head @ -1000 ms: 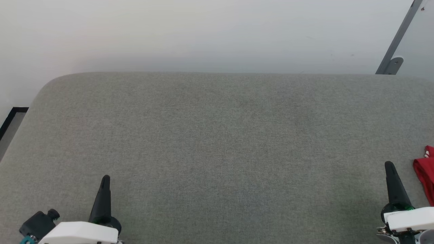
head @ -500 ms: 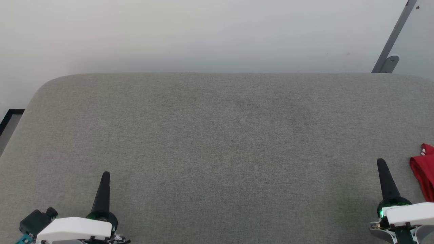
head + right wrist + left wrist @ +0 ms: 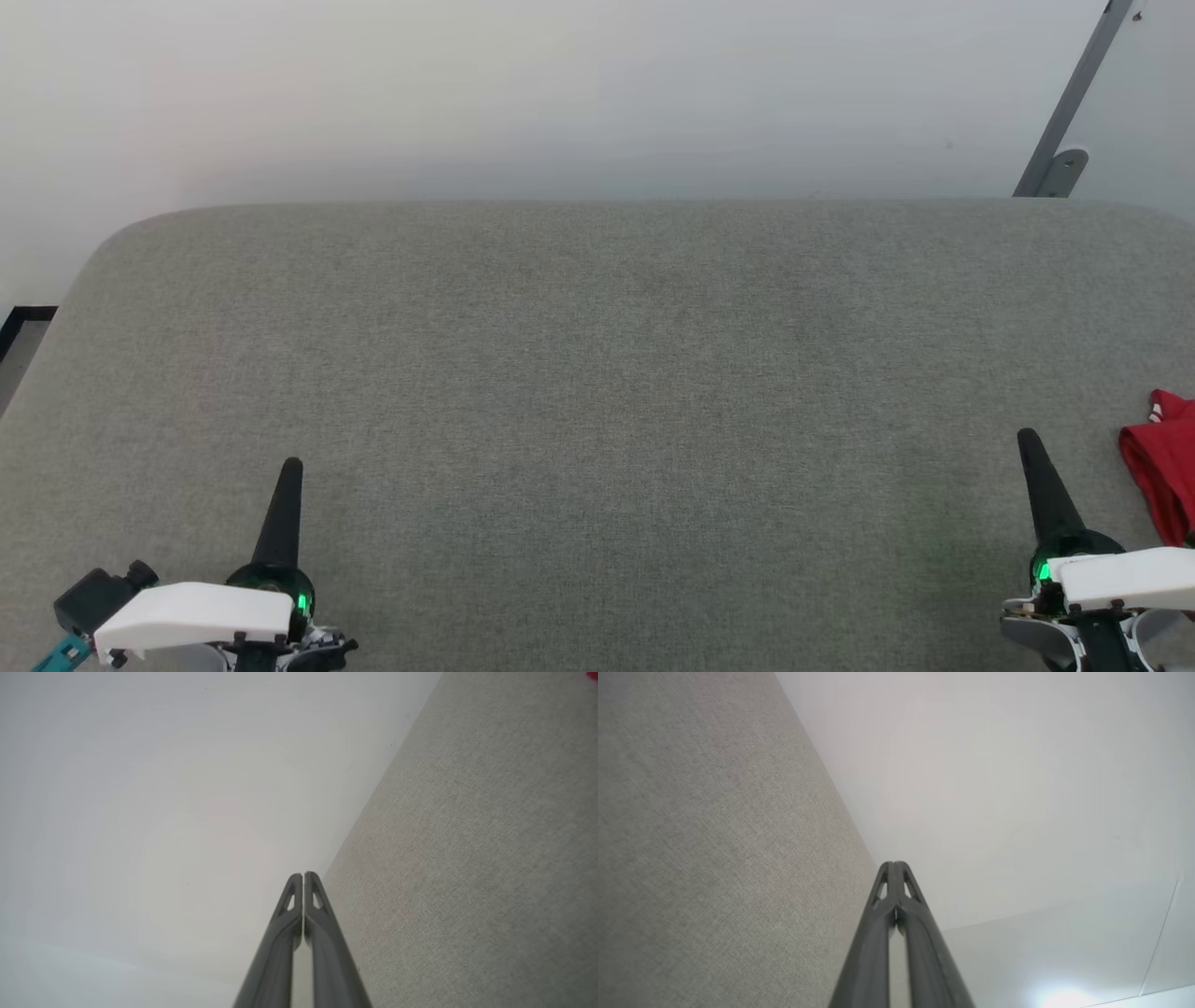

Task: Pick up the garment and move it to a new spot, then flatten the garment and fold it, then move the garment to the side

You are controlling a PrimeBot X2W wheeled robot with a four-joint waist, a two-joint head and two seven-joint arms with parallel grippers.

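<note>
Garments: one red jersey [image 3: 1156, 471], bunched at the right end of the grey upholstered surface [image 3: 597, 355], near the right gripper [image 3: 1028, 435] but apart from it.
Grippers: two, the left gripper [image 3: 292, 464] and the right gripper, each with fingers pressed together and grasping nothing.
Cut off: most of the jersey runs past the head view's right edge; a little white trim shows.
Writing: cannot tell, too little of the jersey shows.

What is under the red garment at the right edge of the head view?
The red garment lies on the grey cloth surface. Anything beneath its folds is covered, and it runs past the picture's edge.
</note>
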